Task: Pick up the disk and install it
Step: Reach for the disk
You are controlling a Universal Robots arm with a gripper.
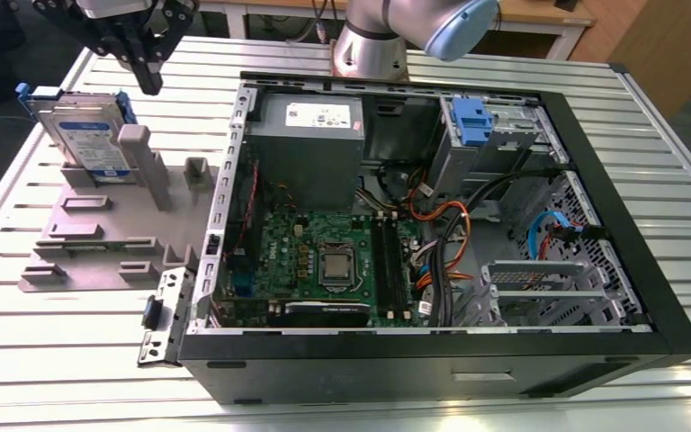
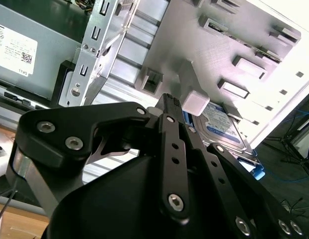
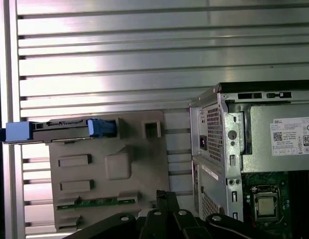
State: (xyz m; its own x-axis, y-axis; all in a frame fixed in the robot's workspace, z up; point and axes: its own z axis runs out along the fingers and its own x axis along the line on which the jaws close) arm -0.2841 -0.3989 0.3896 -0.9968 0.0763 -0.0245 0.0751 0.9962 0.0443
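- the gripper (image 1: pixel 150 83) hangs over the far corner of the table (image 1: pixel 69 378), its fingers pressed together with nothing between them (it looks the same in both wrist views).
- the disk (image 1: pixel 87 135) stands on edge in the grey slotted stand (image 1: pixel 94 234), lower than the fingertips and a little off to the exterior view's left of them; the two are apart.
- in the first wrist view the disk (image 3: pixel 60 130) is seen edge-on, blue rails at either end, out ahead of the fingertips across the stand (image 3: pixel 109 189).
- in the second wrist view its blue-and-white label (image 2: pixel 222 124) peeks out just past the gripper (image 2: pixel 170 99), behind one of the stand's upright posts (image 2: pixel 197 99).
- to the gripper's other side lies the open computer case (image 1: pixel 633 297), flat on the table, with the motherboard (image 1: pixel 321 261) and the power supply (image 1: pixel 309 135) in plain sight.
- a blue clip (image 1: pixel 471 121) sits in the case's drive bay, well away from the gripper.
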